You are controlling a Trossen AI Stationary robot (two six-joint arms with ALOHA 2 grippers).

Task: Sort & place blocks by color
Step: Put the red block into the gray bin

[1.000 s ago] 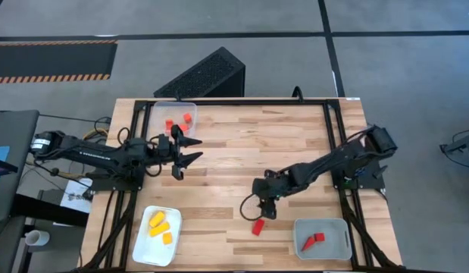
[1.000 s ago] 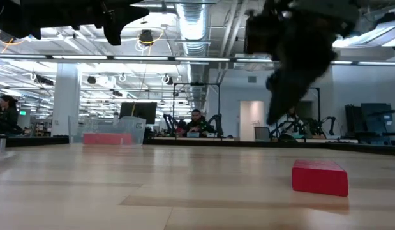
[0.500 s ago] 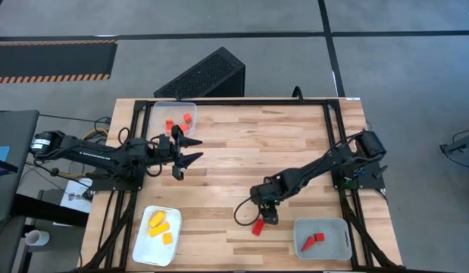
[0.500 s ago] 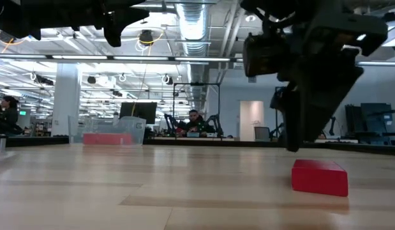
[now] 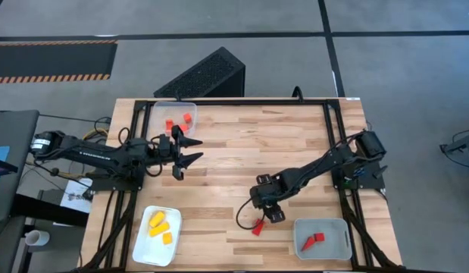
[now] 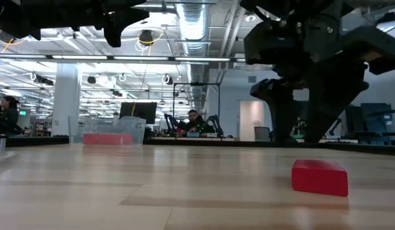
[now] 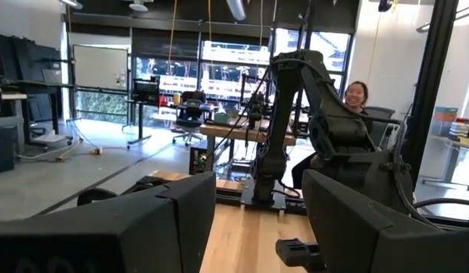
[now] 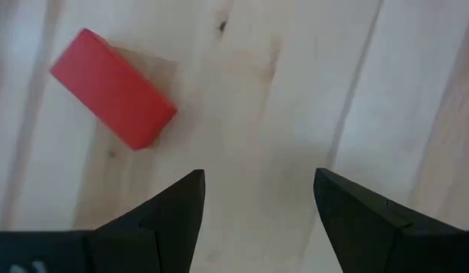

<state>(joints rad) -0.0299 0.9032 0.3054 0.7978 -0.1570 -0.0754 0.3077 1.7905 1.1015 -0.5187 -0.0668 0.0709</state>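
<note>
A red bar block lies flat on the wooden table. My right gripper is open and points down just beside the block, toward the table's right and far side, touching nothing. My left gripper waits open above the table's left part, next to the clear tray holding red-orange blocks. Yellow blocks lie in a white tray. Two red blocks lie in a grey tray.
A black box sits on the floor beyond the far edge. Black frame rails run along the table's sides. Bare wood lies between the three trays. People sit at desks in the room beyond the table.
My right gripper has moved toward the near edge and come down close to the red bar block. It has turned about its wrist, so both fingers now show side by side in the low view. The block has stayed in place.
</note>
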